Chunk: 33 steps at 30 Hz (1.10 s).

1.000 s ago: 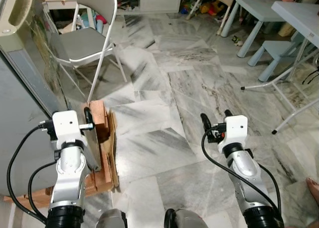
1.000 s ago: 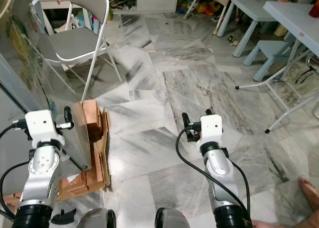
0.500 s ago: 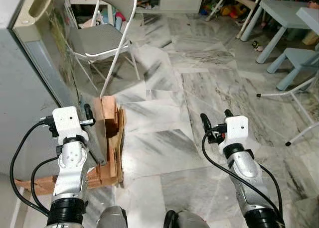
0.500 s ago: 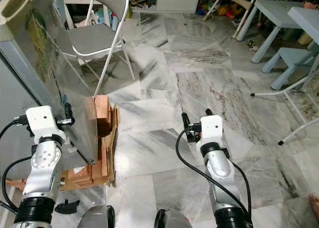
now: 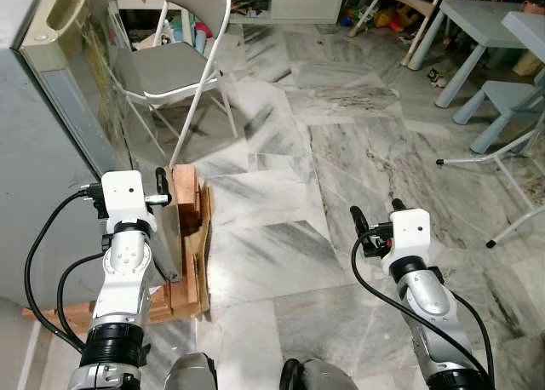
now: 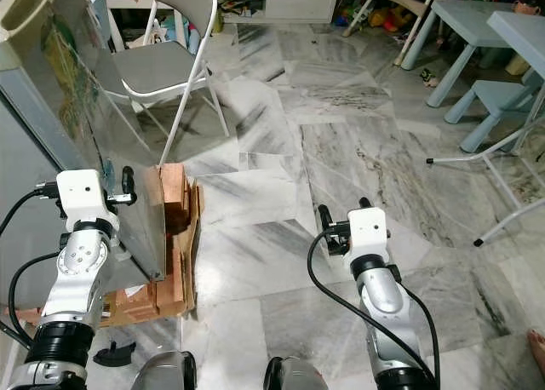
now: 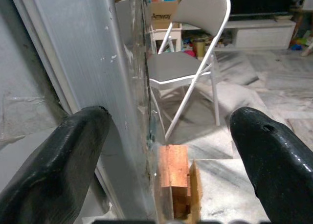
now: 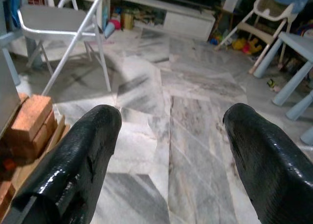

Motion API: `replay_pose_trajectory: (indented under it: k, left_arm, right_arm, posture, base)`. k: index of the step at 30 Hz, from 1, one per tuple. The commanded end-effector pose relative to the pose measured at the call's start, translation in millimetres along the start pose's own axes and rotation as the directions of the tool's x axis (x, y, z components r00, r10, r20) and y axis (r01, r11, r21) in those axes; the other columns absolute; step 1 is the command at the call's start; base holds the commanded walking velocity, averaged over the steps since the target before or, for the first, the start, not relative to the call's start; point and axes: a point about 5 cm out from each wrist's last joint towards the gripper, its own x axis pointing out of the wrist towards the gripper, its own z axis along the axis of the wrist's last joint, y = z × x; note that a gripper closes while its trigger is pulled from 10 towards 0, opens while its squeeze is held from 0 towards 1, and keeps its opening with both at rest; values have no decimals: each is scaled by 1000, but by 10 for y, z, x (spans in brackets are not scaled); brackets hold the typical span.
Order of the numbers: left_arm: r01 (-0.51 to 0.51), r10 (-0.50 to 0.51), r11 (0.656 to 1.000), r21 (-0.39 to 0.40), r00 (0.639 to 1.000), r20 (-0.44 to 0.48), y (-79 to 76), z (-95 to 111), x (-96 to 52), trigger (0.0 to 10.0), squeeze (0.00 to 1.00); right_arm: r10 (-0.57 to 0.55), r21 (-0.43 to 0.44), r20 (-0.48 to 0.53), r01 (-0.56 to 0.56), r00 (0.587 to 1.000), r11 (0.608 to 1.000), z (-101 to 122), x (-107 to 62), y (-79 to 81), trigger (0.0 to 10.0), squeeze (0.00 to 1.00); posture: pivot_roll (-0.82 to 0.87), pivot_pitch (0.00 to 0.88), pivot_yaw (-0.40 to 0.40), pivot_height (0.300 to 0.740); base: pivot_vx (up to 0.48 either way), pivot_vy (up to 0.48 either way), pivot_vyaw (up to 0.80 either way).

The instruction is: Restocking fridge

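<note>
The grey fridge stands at my left, its shiny side facing the room and a handle recess near its top. My left gripper is raised close against the fridge's lower corner. In the left wrist view it is open, with the fridge's front edge running between its two black fingers. I cannot tell whether they touch it. My right gripper hovers open over the marble floor, and the right wrist view has nothing between its fingers.
Wood blocks and cardboard prop up the fridge's base. A grey folding chair stands just beyond it. Pale blue children's table and stool sit at far right, beside a white table's legs. Open marble floor lies ahead.
The view swung left over the second, bringing more of the fridge into view. My left gripper stayed near the fridge's edge. My right gripper sank slightly.
</note>
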Motion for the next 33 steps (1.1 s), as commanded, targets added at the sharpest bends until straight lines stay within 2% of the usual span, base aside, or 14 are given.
replay_pose_trajectory:
  k: [1, 6, 8, 12, 20, 26, 33]
  left_arm:
    - [-54, 55, 998, 24, 998, -27, 108, -34, 40, 10000, 0]
    - [-61, 62, 998, 30, 997, -54, 147, -78, 18, 10000, 0]
    - [-52, 56, 998, 40, 994, -90, 147, -176, -62, 10000, 0]
    - [-60, 63, 998, 34, 993, -100, 150, -209, -75, 10000, 0]
    - [-16, 16, 1000, 2, 998, -60, 149, -87, 82, 10000, 0]
    - [102, -104, 994, -33, 994, -41, 9, -12, 143, 10000, 0]
    - [146, -148, 988, -53, 988, -31, -97, 23, 187, 10000, 0]
  right_arm:
    - [-13, -7, -1, 13, 1000, 1000, 12, -25, -49, 10000, 0]
    - [9, -8, -8, -10, 1000, 1000, 4, -42, -13, 10000, 0]
    - [38, -15, -2, -38, 999, 999, 10, -54, 21, 10000, 0]
    - [34, -10, -7, -34, 999, 999, 6, -50, 25, 10000, 0]
    - [26, -1, -18, -26, 999, 1000, -5, -42, 19, 10000, 0]
    - [20, 1, -22, -20, 1000, 1000, -8, -46, 16, 10000, 0]
    - [22, -1, -26, -22, 999, 1000, -5, -42, 14, 10000, 0]
  posture:
    - [31, 74, -65, 740]
    - [32, 78, -61, 740]
    - [35, 81, -62, 740]
    - [36, 86, -65, 740]
    - [31, 86, -66, 740]
    - [24, 89, -62, 740]
    - [19, 88, -64, 740]
  base:
    - [0, 0, 0]
    - [0, 0, 0]
    - [0, 0, 722]
    - [0, 0, 800]
    - [0, 0, 123]
    - [0, 0, 0]
    - [0, 0, 0]
